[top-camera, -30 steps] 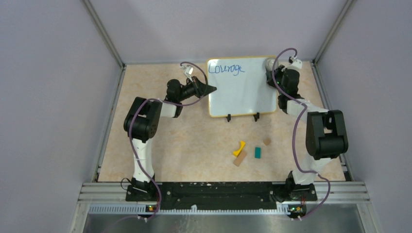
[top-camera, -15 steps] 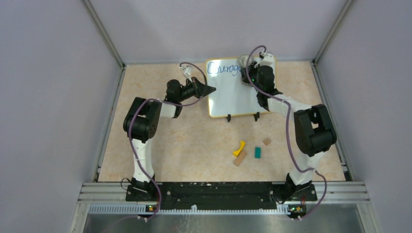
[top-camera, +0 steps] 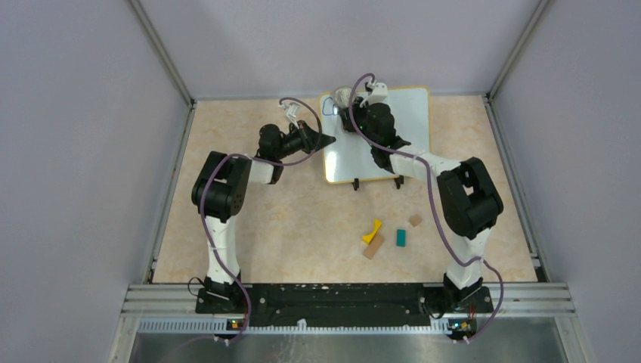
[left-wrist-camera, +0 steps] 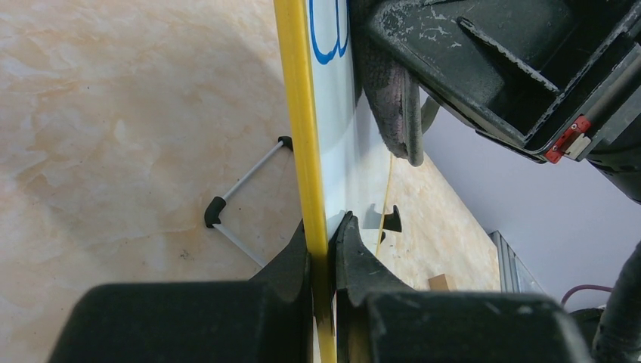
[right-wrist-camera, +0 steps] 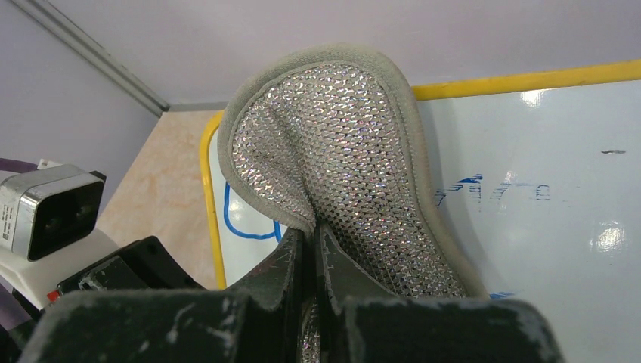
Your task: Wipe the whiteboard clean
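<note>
2 hands are engaged: the left hand (left-wrist-camera: 323, 227) clamps the yellow left edge of the whiteboard (top-camera: 355, 160), which stands at the far middle of the bench (top-camera: 287, 227). The right hand (right-wrist-camera: 310, 240) pinches the cloth (right-wrist-camera: 340, 144) against the board's top-left corner. Excess wiping pressure may tip the board or slip its frame from the clamp, leaving the blue stroke (right-wrist-camera: 240, 221) unerased.

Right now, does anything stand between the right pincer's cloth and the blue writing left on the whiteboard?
Nothing visible does. The cloth in the right pincer sits right beside the blue loop on the whiteboard, with only bare board between them.
</note>
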Tool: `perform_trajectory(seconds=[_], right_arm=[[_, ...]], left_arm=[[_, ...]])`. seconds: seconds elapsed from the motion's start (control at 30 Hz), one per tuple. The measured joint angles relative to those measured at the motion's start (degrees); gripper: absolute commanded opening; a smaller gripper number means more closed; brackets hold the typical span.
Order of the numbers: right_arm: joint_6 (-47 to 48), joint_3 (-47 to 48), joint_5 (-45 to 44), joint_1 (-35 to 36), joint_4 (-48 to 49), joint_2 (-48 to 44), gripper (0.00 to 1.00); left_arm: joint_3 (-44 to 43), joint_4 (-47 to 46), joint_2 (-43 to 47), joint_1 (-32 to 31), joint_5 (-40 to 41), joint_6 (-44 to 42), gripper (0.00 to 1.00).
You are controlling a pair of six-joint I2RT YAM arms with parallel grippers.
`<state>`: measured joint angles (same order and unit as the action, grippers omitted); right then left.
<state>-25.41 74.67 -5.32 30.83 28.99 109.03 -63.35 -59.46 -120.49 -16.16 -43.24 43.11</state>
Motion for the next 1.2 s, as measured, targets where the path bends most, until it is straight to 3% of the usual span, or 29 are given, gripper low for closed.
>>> perform_trajectory(seconds=[0.27, 0.9, 1.2], right_arm=[[-1.0, -1.7, 1.3, -1.7, 0.4, -1.0, 0.0], [-3.1, -10.9, 4.1, -14.1, -0.5, -7.7, 0.0], [-3.1, -8.1, 2.5, -11.9, -2.8, -6.5, 0.0]], left_arm=[[0.0, -0.2, 0.0, -0.1, 0.0, -0.2, 0.0], [0.0, -0.4, 0.4, -0.5, 0.4, -0.4, 0.0], [0.3, -0.2, 0.4, -0.3, 0.7, -0.4, 0.0]])
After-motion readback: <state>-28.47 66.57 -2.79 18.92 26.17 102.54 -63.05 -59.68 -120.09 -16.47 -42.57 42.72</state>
